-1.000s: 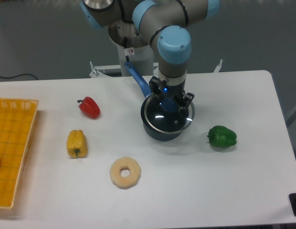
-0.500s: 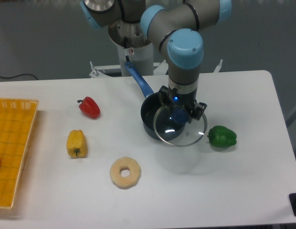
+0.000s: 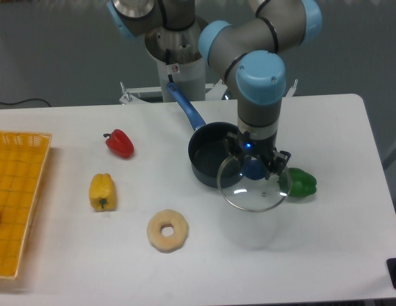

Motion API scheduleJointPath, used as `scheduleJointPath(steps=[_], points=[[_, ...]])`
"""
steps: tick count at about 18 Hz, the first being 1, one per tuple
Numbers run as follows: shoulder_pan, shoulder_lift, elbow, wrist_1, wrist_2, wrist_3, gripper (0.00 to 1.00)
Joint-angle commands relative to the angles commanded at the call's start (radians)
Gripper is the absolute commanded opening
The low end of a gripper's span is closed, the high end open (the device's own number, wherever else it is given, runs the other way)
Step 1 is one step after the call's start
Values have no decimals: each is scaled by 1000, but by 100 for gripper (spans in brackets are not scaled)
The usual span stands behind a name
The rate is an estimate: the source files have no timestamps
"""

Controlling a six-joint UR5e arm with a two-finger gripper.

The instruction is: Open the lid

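The fixed camera gives us one arm, one saucepan (image 3: 210, 162), one lid (image 3: 252, 189), three peppers, one ring-shaped pastry (image 3: 168, 230) and one yellow basket (image 3: 16, 204) on the white table (image 3: 325, 242). The peppers are a red one (image 3: 120, 143), a yellow one (image 3: 102, 191) and a green one (image 3: 300, 182).

The gripper (image 3: 254, 167) has its jaws clamped on the lid's blue knob, and we see the glass disc hanging just under the fingers, tilted a little toward us. The lid is off the pan, to the pan's front right, its left edge overlapping the pan's rim in this view and its right edge in front of the green pepper. The saucepan stands open, dark inside, its blue handle pointing to the back left.

Against half a second ago, we find the lid and gripper further right and nearer the front, so more of the pan's inside shows. A second ago the lid was already held over the pan. Peppers, pastry and basket lie as before.
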Motion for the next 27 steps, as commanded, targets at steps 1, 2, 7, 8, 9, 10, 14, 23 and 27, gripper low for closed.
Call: scheduleJointPath(steps=[1,2,7,8,9,10,14,23,27], points=[[5,-5,0,21,0,-2,51],[6,-6,-2,34,-2,-2,51],[6,-32,0,69,-8,-38,51],[6,-37,-2,74,-8,-43,51],[6,-40,-2,78,-8,-51,51],[6,-40,-2,80,-8,-57,51],[2,-48,-5,80,-8,-75,51],[-14,-49,-14,80,-8,-72,51],[-17,-52,-14,80,-8,-72,51]])
